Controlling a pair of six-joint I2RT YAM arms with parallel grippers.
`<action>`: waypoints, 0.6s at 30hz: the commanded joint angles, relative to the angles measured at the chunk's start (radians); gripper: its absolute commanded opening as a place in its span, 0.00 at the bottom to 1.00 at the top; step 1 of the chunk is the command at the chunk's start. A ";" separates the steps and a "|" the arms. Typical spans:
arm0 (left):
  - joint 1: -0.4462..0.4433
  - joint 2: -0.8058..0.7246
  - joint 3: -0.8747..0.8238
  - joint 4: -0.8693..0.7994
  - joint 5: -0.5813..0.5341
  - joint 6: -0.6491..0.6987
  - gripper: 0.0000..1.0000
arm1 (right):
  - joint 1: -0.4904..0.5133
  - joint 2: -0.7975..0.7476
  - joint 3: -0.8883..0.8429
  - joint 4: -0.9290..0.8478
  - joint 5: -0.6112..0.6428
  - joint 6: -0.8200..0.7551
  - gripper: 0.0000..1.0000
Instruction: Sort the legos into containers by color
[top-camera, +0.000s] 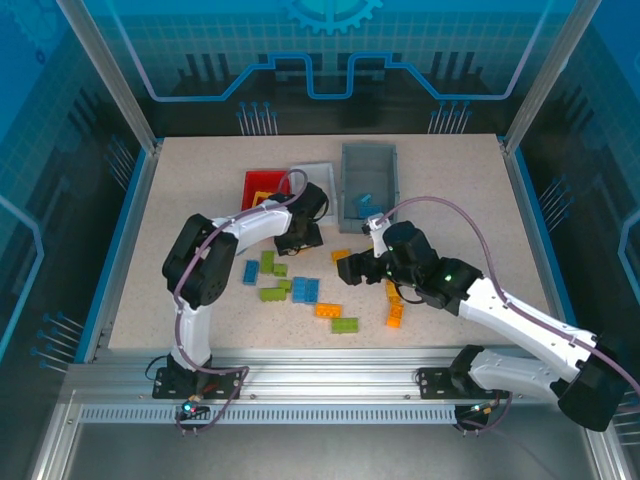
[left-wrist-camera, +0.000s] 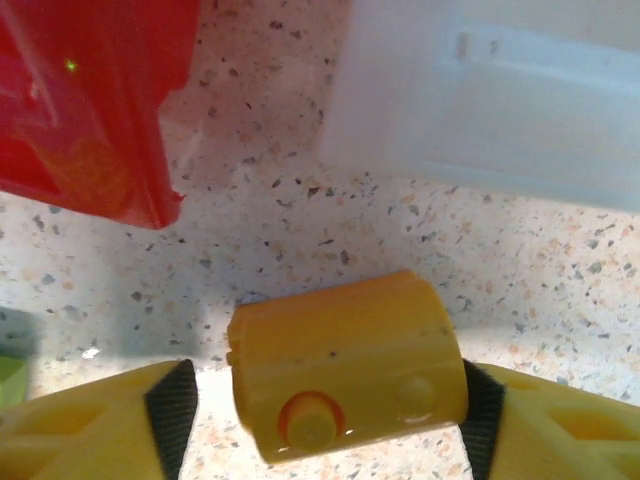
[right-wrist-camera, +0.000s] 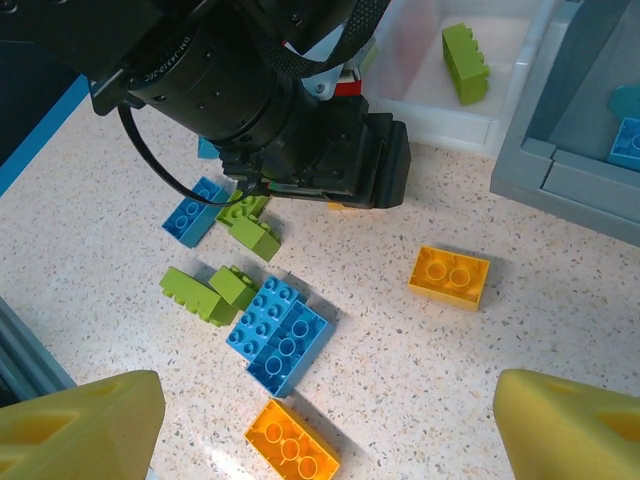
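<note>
Tabletop (top-camera: 450, 180) has most loose bricks (top-camera: 305, 290) unsorted; I see a green brick (right-wrist-camera: 465, 60) in the white bin (right-wrist-camera: 440, 110). Left gripper (left-wrist-camera: 325, 420) straddles an orange brick (left-wrist-camera: 345, 370), grip unclear; right gripper (right-wrist-camera: 325, 410) spread, empty.

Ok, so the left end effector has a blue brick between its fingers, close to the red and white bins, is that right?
Not quite: the brick between the fingers of the left end effector is orange, not blue. The left wrist view shows it, with the red bin and the white bin close by, as you said.
</note>
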 joint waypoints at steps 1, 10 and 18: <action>0.002 0.014 -0.011 0.034 0.020 0.002 0.63 | 0.015 0.009 -0.007 0.027 -0.016 0.014 0.86; -0.043 -0.186 -0.111 0.042 0.007 0.007 0.44 | 0.015 0.015 -0.017 0.027 -0.004 0.014 0.85; 0.077 -0.384 -0.089 -0.063 -0.014 0.121 0.44 | 0.055 0.063 0.002 0.060 -0.020 -0.006 0.85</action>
